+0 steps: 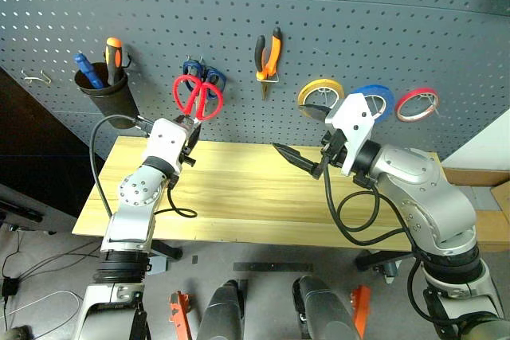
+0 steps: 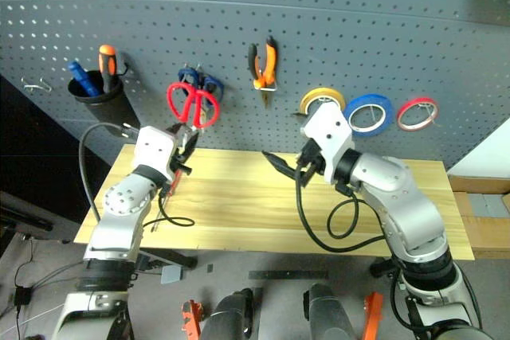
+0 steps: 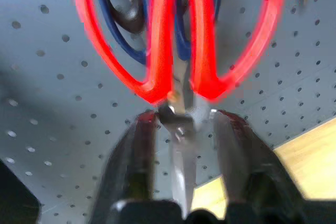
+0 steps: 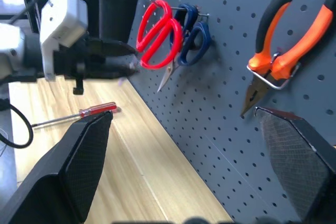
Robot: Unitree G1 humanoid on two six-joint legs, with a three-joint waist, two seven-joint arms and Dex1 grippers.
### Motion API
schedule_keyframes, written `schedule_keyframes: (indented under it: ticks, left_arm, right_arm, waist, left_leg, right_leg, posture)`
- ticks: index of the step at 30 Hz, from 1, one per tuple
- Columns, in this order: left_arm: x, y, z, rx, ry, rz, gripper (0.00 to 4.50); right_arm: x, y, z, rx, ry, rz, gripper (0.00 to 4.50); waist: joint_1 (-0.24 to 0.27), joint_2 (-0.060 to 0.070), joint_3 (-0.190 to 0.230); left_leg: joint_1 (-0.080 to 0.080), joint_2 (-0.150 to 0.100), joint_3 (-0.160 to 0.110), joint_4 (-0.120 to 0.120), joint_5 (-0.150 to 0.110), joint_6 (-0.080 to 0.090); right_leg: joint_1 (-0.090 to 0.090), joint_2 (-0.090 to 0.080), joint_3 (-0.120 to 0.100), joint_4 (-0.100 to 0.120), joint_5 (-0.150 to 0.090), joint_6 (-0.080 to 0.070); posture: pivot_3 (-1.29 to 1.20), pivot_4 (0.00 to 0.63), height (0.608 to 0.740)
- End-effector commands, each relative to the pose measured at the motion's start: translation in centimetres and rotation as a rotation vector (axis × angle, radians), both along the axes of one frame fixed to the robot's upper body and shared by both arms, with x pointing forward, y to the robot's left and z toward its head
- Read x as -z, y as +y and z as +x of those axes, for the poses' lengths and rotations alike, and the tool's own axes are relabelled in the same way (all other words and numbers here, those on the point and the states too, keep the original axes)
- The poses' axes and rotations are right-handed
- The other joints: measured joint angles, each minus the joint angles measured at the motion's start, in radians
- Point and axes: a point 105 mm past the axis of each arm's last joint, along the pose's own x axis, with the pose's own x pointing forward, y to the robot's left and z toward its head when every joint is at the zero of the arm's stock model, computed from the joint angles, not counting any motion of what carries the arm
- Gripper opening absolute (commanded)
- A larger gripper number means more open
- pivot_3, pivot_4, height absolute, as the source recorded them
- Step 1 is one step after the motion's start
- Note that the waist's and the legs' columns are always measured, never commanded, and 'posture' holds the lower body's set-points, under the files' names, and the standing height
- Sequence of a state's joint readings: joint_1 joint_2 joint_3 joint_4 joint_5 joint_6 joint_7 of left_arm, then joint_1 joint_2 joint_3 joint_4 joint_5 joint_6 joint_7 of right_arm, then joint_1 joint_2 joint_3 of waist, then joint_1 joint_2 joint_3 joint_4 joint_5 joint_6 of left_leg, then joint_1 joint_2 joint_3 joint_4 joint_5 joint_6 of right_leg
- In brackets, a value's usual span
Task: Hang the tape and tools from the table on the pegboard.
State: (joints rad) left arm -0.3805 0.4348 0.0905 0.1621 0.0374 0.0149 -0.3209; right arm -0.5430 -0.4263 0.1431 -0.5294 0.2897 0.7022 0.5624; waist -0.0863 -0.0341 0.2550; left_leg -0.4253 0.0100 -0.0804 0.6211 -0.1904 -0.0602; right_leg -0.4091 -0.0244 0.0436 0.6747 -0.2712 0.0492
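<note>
The red-handled scissors (image 1: 197,96) sit handles-up against the pegboard (image 1: 358,29), their loops over the blue-handled scissors (image 1: 213,77) at a hook. My left gripper (image 1: 191,123) is just below them, open, its fingers (image 3: 137,145) on either side of the blades with a gap on each side. The pliers (image 1: 268,56) hang on a hook to the right. The blue tape (image 1: 378,97) hangs between a yellow roll (image 1: 320,91) and a red roll (image 1: 417,103). The red-handled screwdriver (image 4: 97,109) lies on the table (image 1: 239,197) under my left arm. My right gripper (image 1: 291,127) hovers over the table, open and holding nothing.
A black cup (image 1: 107,89) on the pegboard's left holds a blue-handled and an orange-handled tool. A bare hook (image 1: 33,79) sits further left. Cables trail from both wrists over the table.
</note>
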Motion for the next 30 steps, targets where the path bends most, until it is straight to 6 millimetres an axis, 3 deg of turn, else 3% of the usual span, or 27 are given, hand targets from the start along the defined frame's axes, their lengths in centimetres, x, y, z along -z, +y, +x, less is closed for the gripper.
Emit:
schedule_keyframes:
  ticks: [1,4,9,11,18,22,30]
  left_arm:
    - [1.2,-0.2,-0.4,0.005,0.060,-0.014,3.42]
    - [5.4,1.1,-0.9,-0.061,0.235,-0.030,4.46]
    - [8.6,3.9,-1.2,-0.175,0.440,-0.119,4.46]
    - [8.5,5.5,-0.8,-0.244,0.470,-0.173,4.46]
    - [8.1,11.0,0.3,-0.425,0.551,-0.225,4.46]
    - [8.3,11.6,0.9,-0.443,0.589,-0.256,4.46]
    - [10.3,10.0,2.0,-0.413,0.675,-0.275,4.46]
  right_arm:
    - [-0.4,0.6,-0.9,-0.031,-0.002,0.017,4.50]
    - [1.8,0.8,-0.4,0.021,0.145,0.034,4.50]
    - [5.9,2.7,-0.4,0.106,0.398,-0.010,4.50]
    - [6.7,4.3,-0.7,0.099,0.492,0.036,4.50]
    - [8.3,8.3,0.6,0.144,0.569,0.048,4.50]
    - [8.3,9.7,0.9,0.148,0.568,0.037,4.50]
    - [7.4,10.7,0.2,0.106,0.510,-0.007,4.50]
  waist:
    - [0.000,0.000,0.000]
    - [-0.003,0.000,0.000]
    - [-0.003,0.000,0.006]
    - [-0.003,0.000,0.010]
    - [-0.003,-0.003,0.028]
    - [-0.001,-0.003,0.033]
    - [0.001,-0.005,0.050]
  left_leg:
    - [0.000,0.000,0.000,0.000,0.000,0.000]
    - [0.000,0.000,0.000,-0.002,0.000,0.000]
    - [0.000,0.001,0.000,-0.002,0.000,0.000]
    - [0.000,0.001,-0.001,-0.002,0.000,0.000]
    - [-0.001,0.001,0.000,-0.002,0.000,0.000]
    - [-0.007,0.001,0.000,-0.003,0.000,0.000]
    - [-0.008,0.001,0.000,-0.006,0.000,0.000]
  right_leg:
    - [0.000,0.000,0.000,0.000,0.000,0.000]
    - [0.000,0.000,0.000,0.000,0.000,0.000]
    - [-0.002,0.001,0.000,0.003,0.000,-0.001]
    - [-0.003,0.001,0.000,0.004,0.000,-0.001]
    - [-0.005,0.002,0.000,0.004,0.000,-0.001]
    - [-0.012,0.001,-0.001,0.006,0.003,-0.006]
    - [-0.014,0.001,-0.002,0.004,0.002,-0.006]
  posture:
    - [-0.14,0.261,0.740]
    - [-0.14,0.266,0.740]
    - [-0.14,0.281,0.740]
    - [-0.14,0.291,0.740]
    - [-0.12,0.319,0.740]
    - [-0.11,0.333,0.740]
    - [-0.14,0.350,0.740]
